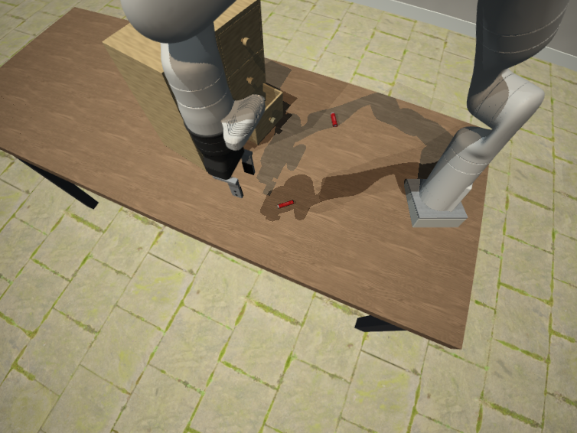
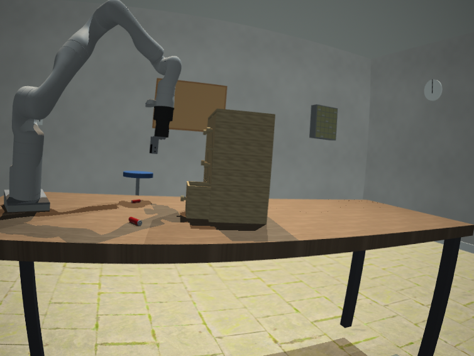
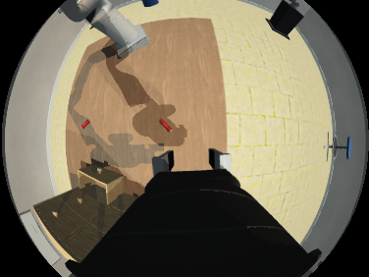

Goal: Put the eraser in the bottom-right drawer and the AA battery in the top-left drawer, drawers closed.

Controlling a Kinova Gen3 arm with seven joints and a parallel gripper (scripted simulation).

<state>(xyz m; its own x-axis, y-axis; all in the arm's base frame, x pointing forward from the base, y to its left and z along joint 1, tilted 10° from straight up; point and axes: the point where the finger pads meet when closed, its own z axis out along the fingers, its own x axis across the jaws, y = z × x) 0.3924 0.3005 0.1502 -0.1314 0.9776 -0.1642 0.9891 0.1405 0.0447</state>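
The small wooden chest (image 1: 139, 86) (image 2: 241, 164) (image 3: 69, 216) stands upright. Its right bottom drawer (image 1: 268, 125) (image 2: 197, 202) (image 3: 115, 193) is pulled partway out; the right-column drawers above look pushed in. The left column is mostly hidden by the arm. One red cylinder (image 1: 285, 203) (image 2: 136, 200) (image 3: 166, 125) and another red cylinder (image 1: 334, 119) (image 2: 134, 221) (image 3: 85, 124) lie on the table; I cannot tell which is the AA battery. No eraser shows; the drawer's inside is mostly hidden. My gripper (image 1: 244, 183) (image 2: 153, 151) (image 3: 190, 156) is open and empty, high above the table, before the chest's left side.
The arm's base (image 1: 438, 214) (image 2: 26, 205) (image 3: 133, 45) stands on the table (image 1: 373, 261) (image 2: 344, 214) opposite the drawer fronts. The open drawer juts out low on the right of the front. A blue stool (image 2: 137, 174) stands beyond the table.
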